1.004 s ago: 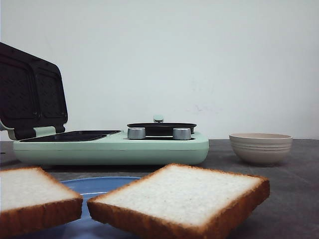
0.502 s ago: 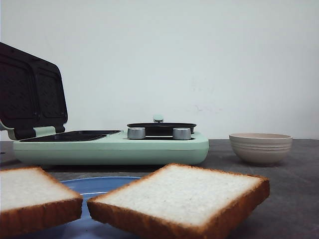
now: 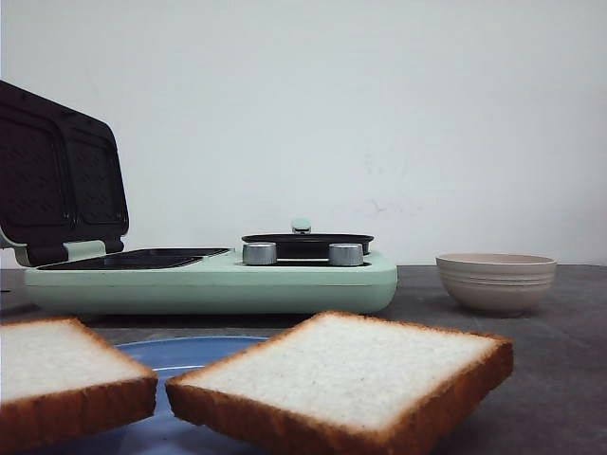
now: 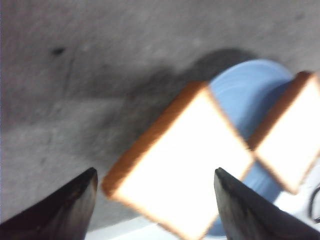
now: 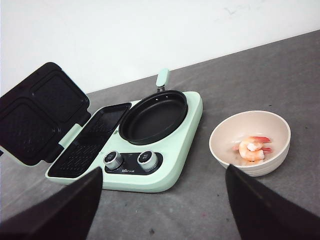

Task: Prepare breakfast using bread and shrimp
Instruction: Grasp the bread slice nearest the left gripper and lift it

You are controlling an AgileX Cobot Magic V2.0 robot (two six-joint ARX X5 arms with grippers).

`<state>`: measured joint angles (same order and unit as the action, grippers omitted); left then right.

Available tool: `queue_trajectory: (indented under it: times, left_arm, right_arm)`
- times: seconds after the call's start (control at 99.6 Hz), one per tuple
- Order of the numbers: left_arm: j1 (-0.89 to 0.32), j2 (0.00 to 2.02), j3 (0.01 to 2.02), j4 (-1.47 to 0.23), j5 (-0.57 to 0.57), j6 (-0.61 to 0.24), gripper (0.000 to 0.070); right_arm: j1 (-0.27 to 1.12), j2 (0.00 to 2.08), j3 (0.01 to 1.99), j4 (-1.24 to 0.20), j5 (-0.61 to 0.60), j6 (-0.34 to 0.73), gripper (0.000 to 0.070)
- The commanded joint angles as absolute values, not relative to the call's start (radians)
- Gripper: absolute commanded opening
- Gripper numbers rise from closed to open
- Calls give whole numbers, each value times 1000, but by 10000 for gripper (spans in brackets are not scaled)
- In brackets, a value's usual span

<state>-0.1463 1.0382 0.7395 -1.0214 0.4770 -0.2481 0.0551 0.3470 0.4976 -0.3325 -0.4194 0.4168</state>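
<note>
The left gripper (image 4: 155, 200) is spread wide above the bread, its dark fingers (image 4: 65, 205) either side of the nearer slice (image 4: 180, 160) at lower centre of the left wrist view, touching nothing. A second slice (image 4: 292, 135) lies at the right edge; both overhang a blue plate (image 4: 250, 90). The right gripper (image 5: 162, 205) is also spread and empty, held back in front of the maker (image 5: 125, 145), with the shrimp (image 5: 252, 149) in a bowl (image 5: 222, 145) at centre right.

The main risk appears to be the grasp: soft white crumb could crush or tear if pinched hard, and a slice jutting off the plate's rim could tip or drag its neighbour. The shrimp look small, curled and glossy, so they could slip.

The bread is square with a golden crust; the plate smooth; the bowl beige and ribbed; the maker pale green with a ridged black plate (image 5: 90, 145), open lid (image 5: 40, 112) and round pan (image 5: 152, 117).
</note>
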Motion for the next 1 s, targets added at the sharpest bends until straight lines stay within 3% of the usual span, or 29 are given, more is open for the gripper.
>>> queue_trajectory:
  times: [0.0, 0.09, 0.211, 0.412, 0.994]
  left_arm:
    - [-148, 1063, 751, -1034, 468, -199, 397]
    - [-148, 1090, 751, -1045, 471, -186, 413]
    - [-154, 1131, 751, -1052, 481, -178, 520]
    - [-189, 1180, 751, -1059, 608, -168, 517]
    - [-295, 1289, 751, -1073, 609, -131, 515]
  right_arm:
    - [58, 351, 514, -331, -423, 409, 493]
    - [58, 351, 514, -344, -422, 403, 492]
    - [58, 351, 514, -345, -421, 390, 492]
    - [58, 351, 514, -346, -418, 380, 492]
    - [58, 351, 514, -350, -418, 378, 491]
